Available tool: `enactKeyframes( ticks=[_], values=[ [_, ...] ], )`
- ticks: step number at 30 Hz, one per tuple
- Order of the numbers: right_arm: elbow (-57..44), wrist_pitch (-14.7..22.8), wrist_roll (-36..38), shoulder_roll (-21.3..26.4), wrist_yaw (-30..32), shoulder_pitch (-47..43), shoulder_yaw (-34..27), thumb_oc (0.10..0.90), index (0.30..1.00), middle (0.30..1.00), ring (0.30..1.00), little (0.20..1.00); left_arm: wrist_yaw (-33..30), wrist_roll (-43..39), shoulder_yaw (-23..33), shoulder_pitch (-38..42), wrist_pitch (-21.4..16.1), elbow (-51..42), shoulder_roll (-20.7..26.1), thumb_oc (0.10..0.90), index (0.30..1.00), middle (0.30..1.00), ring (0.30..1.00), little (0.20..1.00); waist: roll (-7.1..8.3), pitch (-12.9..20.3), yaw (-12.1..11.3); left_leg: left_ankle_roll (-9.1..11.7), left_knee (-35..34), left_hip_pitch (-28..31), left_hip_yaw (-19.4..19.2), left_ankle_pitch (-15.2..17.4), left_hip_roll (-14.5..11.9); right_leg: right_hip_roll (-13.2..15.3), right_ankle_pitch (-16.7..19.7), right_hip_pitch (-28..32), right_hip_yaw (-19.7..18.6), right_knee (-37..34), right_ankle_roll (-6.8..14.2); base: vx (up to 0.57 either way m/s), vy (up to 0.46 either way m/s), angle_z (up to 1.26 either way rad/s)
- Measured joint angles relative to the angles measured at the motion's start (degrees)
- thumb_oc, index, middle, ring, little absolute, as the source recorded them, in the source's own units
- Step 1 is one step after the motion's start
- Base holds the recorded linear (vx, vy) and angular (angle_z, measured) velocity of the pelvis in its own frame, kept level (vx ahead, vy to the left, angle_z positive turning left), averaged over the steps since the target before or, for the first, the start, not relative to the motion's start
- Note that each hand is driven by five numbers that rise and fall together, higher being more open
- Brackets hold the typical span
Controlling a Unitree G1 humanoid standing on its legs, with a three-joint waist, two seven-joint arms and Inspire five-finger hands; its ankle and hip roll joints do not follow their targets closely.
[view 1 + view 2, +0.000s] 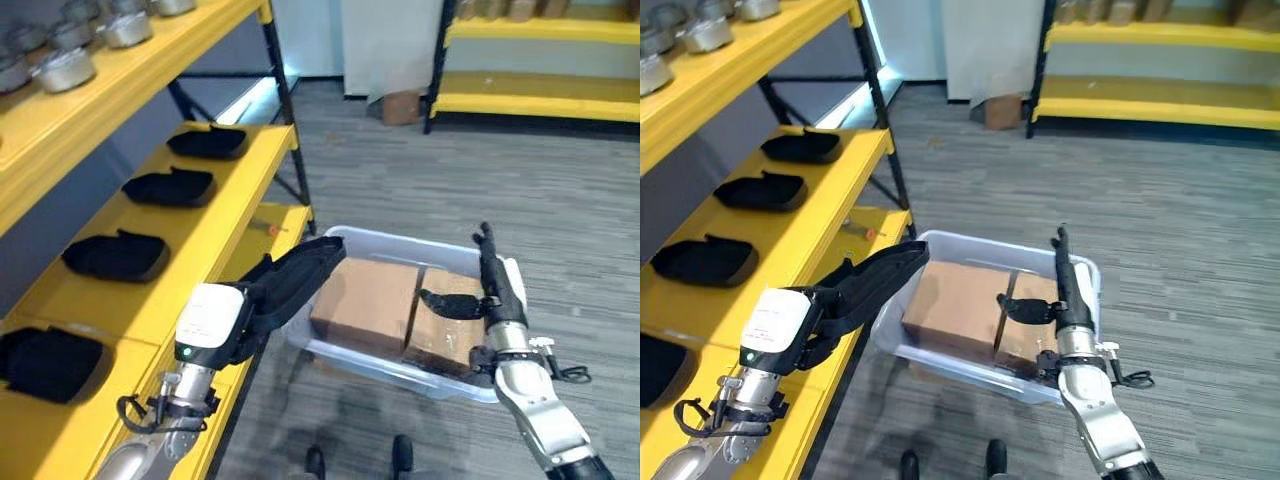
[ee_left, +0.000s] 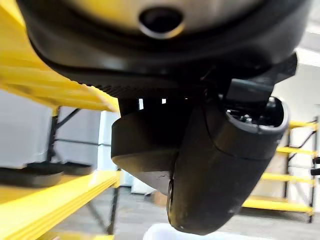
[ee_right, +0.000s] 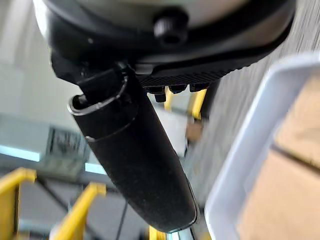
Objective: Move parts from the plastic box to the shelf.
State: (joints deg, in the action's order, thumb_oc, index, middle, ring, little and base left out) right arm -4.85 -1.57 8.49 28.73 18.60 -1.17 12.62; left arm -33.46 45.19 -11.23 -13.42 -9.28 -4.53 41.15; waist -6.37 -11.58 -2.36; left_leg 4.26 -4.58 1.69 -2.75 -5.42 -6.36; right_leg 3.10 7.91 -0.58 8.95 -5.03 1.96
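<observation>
Two cardboard boxes [image 1: 365, 300] in plastic box [image 1: 400, 368]

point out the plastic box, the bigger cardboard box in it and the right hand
plastic box [image 1: 400, 374], left eye view, on its near wall.
bigger cardboard box [image 1: 365, 300], left eye view, on its top face.
right hand [image 1: 492, 278], left eye view, on its straight fingers.

Dark hands [image 1: 290, 285], silver-grey arms, white wrist cover
</observation>
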Motion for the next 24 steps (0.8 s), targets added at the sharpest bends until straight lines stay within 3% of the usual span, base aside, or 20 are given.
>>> enactKeyframes(
  ticks=[2, 3, 4, 7, 8, 9, 10, 13, 18, 24],
  values=[
    [0.57, 0.10, -0.04, 0.08, -0.41, 0.04, 0.13, 0.900, 1.000, 1.000, 1.000, 1.000, -0.01, -0.01, 0.22, -0.30, 0.36, 0.03, -0.16, 0.400, 0.300, 0.300, 0.300, 0.300, -1.22, -0.71, -1.32, 0.17, 0.10, -0.86, -0.14, -0.27, 0.05, -0.11, 0.07, 0.25, 1.02, 0.09, 0.06, -0.25, 0.056, 0.52],
    [0.92, 0.34, -0.01, 2.09, 0.30, 1.13, -0.17, 0.900, 1.000, 1.000, 1.000, 1.000, 0.03, 0.03, -0.23, 1.73, -0.11, -0.08, -0.96, 0.400, 0.300, 0.300, 0.300, 0.300, -1.04, -1.50, 1.51, 1.55, 0.46, -3.06, -2.39, 0.71, -0.66, 1.46, 0.40, 1.25, 6.64, 0.05, -0.94, -0.27, 0.123, 1.47],
    [1.02, 0.10, 0.00, 2.96, 0.33, 1.84, -0.48, 0.900, 1.000, 1.000, 1.000, 1.000, 0.02, 0.07, -0.16, 2.98, -0.99, -0.18, -0.68, 0.400, 0.300, 0.300, 0.300, 0.300, 0.11, -2.25, 3.32, 1.00, 2.10, -3.74, -8.79, 1.38, -2.23, 2.78, -0.34, 1.71, 9.79, 0.11, -1.06, -0.14, 0.126, 1.66],
    [1.18, 0.69, 0.02, 4.05, 0.14, 1.80, -1.04, 0.900, 1.000, 1.000, 1.000, 1.000, -1.59, 0.07, -0.28, 3.97, -1.49, -0.56, -0.02, 0.400, 0.300, 0.300, 0.300, 0.300, 3.11, -3.57, 3.65, -0.27, 7.64, -2.50, -14.58, 2.11, -4.94, 6.18, -1.21, -0.02, 9.58, 2.07, -1.03, -0.11, 0.156, 0.42],
    [1.23, 1.33, 0.02, 4.46, 0.14, 1.70, -1.45, 0.900, 1.000, 1.000, 1.000, 1.000, -1.80, 0.08, -0.62, 4.06, -1.55, -0.55, 0.03, 0.400, 0.300, 0.300, 0.300, 0.300, 2.65, -3.52, 4.01, -0.48, 8.79, -0.66, -14.39, 0.36, -5.40, 6.79, -1.77, -0.60, 9.31, 3.46, 0.07, -0.11, 0.227, 0.13],
    [1.91, 2.37, 0.02, 4.48, 0.10, 1.57, -1.93, 0.900, 1.000, 1.000, 1.000, 1.000, -1.80, 0.09, -0.91, 4.73, -1.65, -0.14, 0.54, 0.400, 0.300, 0.300, 0.300, 0.300, 2.43, -3.54, 4.57, 0.85, 8.13, 0.50, -14.27, 1.42, -4.99, 7.33, -1.87, -0.81, 9.17, 4.35, 0.69, -0.13, 0.323, 0.15],
    [3.80, 3.31, 0.01, 4.10, 0.19, 1.37, -2.19, 0.900, 1.000, 1.000, 1.000, 1.000, -1.80, 0.04, -0.99, 6.66, -2.24, 1.04, 2.07, 0.400, 0.300, 0.300, 0.300, 0.300, 3.85, -3.45, 5.30, 0.72, 7.95, 0.81, -14.14, 1.87, -2.73, 9.10, -1.72, -0.81, 8.68, 5.29, 2.45, -0.12, 0.330, 0.15],
    [3.77, 4.71, 0.01, 3.12, 1.02, 1.00, -3.42, 0.900, 1.000, 1.000, 1.000, 1.000, -2.07, -1.31, -0.37, 11.25, -3.04, 1.15, 3.16, 0.400, 0.300, 0.300, 0.300, 0.300, 4.49, -3.26, 4.98, -0.56, 2.98, 2.36, -13.07, 3.03, 0.52, 11.30, 0.86, -0.14, 8.49, 3.44, 5.38, -0.14, 0.379, 0.30],
    [2.54, 4.64, -0.21, 0.13, 1.82, 1.25, -3.19, 0.900, 1.000, 1.000, 1.000, 1.000, -1.99, -2.24, 0.09, 8.90, -7.69, -0.58, 2.97, 0.400, 0.300, 0.300, 0.300, 0.300, 4.94, -1.98, 3.88, -1.03, 0.06, 4.56, -12.68, 2.62, 3.00, 13.06, 2.72, 3.15, 8.88, 0.13, 6.65, -0.08, 0.274, 0.09],
    [0.67, 2.76, -0.47, -3.18, 3.38, 4.46, -3.93, 0.900, 1.000, 1.000, 1.000, 1.000, -2.00, -1.55, 0.14, 6.62, -13.91, -3.86, 3.09, 0.400, 0.300, 0.300, 0.300, 0.300, 7.43, -0.31, 3.98, -1.47, 0.05, 4.28, -12.07, 2.31, 3.91, 14.01, 2.85, 3.24, 8.86, 0.72, 6.81, -0.11, 0.241, 0.10]
  ],
)
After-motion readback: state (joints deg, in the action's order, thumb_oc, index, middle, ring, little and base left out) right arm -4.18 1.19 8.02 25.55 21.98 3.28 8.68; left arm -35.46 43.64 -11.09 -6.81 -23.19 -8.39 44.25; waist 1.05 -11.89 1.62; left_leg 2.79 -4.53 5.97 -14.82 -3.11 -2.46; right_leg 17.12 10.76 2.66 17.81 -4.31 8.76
